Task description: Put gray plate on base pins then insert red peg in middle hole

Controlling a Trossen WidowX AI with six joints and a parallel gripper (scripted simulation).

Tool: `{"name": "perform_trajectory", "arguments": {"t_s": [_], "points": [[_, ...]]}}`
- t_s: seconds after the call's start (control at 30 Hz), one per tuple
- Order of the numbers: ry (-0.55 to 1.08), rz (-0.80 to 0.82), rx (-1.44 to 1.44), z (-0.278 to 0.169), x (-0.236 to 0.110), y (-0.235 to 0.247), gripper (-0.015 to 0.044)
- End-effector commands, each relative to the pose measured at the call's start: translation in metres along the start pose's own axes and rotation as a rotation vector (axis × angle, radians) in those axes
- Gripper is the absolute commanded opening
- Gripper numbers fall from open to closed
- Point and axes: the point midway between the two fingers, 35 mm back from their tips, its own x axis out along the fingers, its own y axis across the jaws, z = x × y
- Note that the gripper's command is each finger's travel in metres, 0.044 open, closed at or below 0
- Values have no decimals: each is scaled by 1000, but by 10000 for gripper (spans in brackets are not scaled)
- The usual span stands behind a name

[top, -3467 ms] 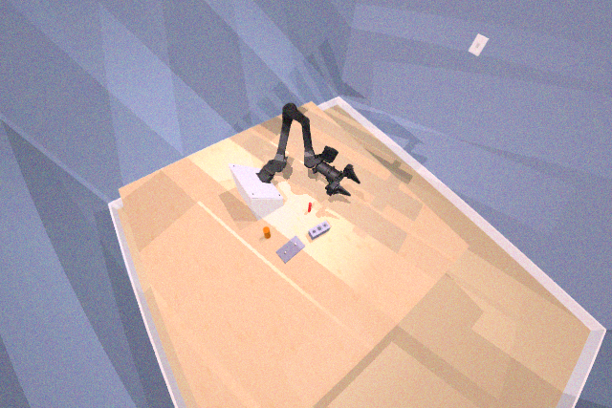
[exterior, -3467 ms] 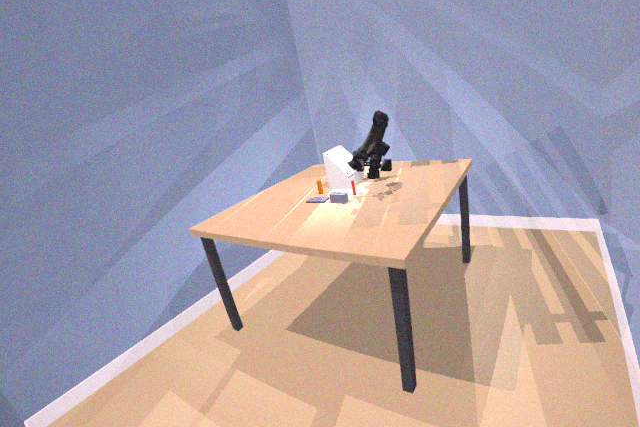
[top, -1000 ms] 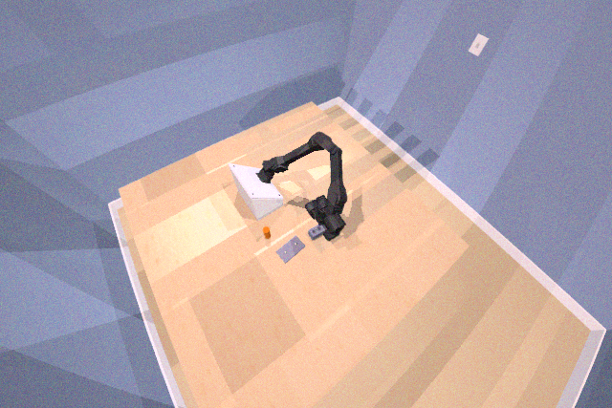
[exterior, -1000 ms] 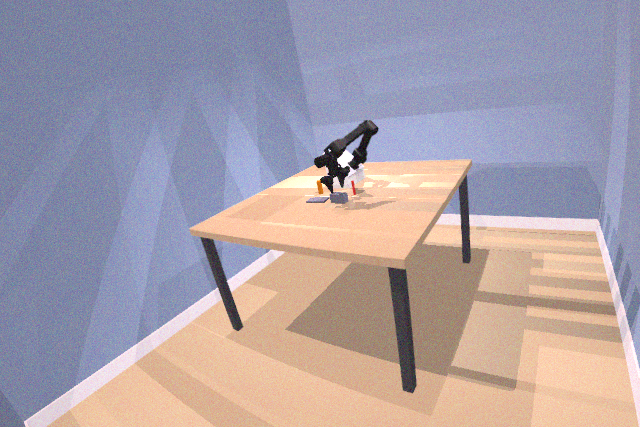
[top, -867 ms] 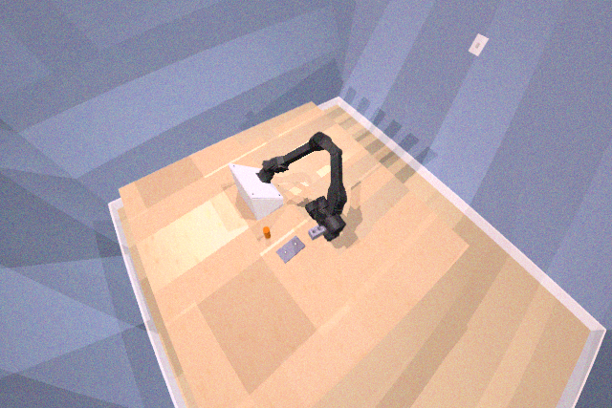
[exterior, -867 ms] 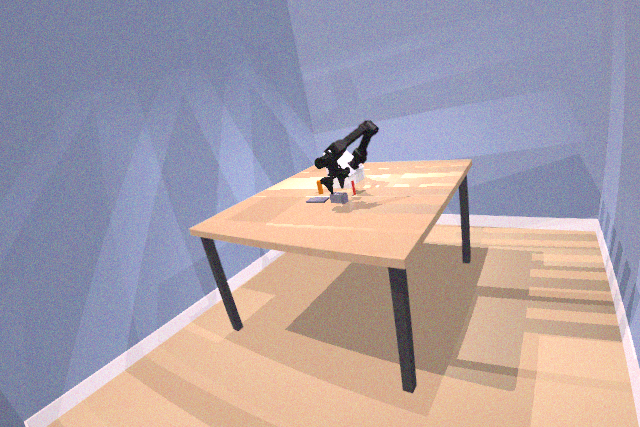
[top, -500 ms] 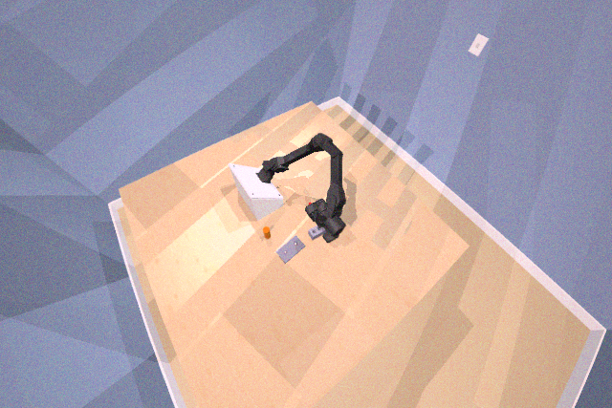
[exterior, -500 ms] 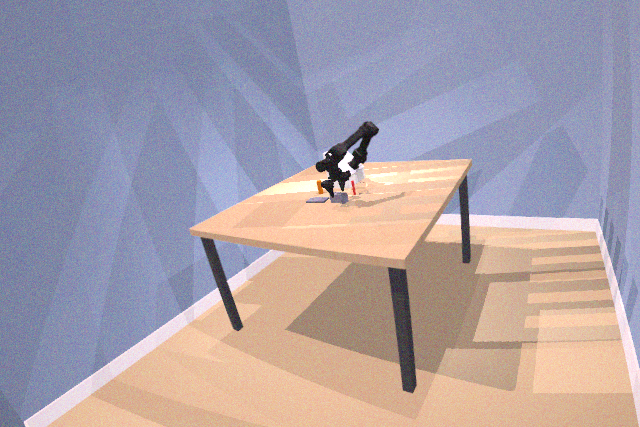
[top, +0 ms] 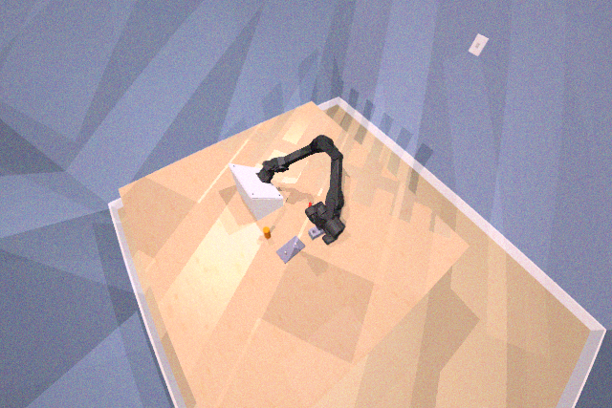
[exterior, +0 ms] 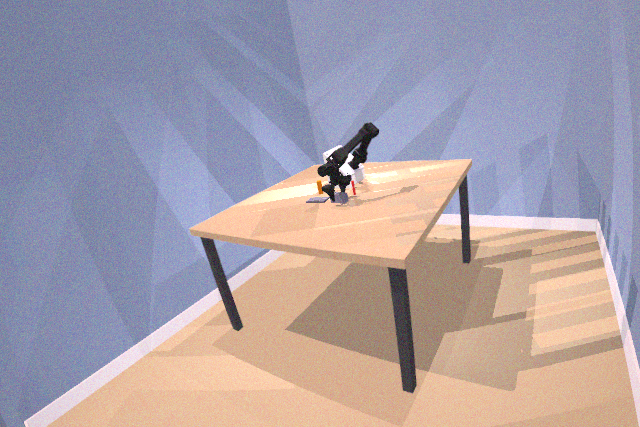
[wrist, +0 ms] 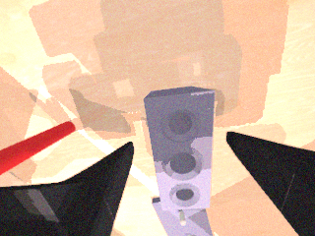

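Wrist view: gray three-holed plate (wrist: 181, 147) between wide-open, empty claw (wrist: 179, 162) fingers.

Wrist view: plate (wrist: 181, 147) lies on the table (wrist: 276, 74) between the spread fingers. Peg (wrist: 34, 147) lies left of the plate. Base (wrist: 187, 223) just nearer than the plate.

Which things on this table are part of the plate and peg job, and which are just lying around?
Part of the job:
- gray plate, between the open gripper fingers
- base with two pins
- red peg

Just lying about:
- orange cylinder
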Motion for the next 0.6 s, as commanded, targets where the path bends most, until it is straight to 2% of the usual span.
{"name": "perform_trajectory", "arguments": {"t_s": [0.0,0.13,0.57], "points": [[-4,2,9,0,7,1,440],[-4,2,9,0,11,2,440],[-4,2,9,0,11,2,99]]}}
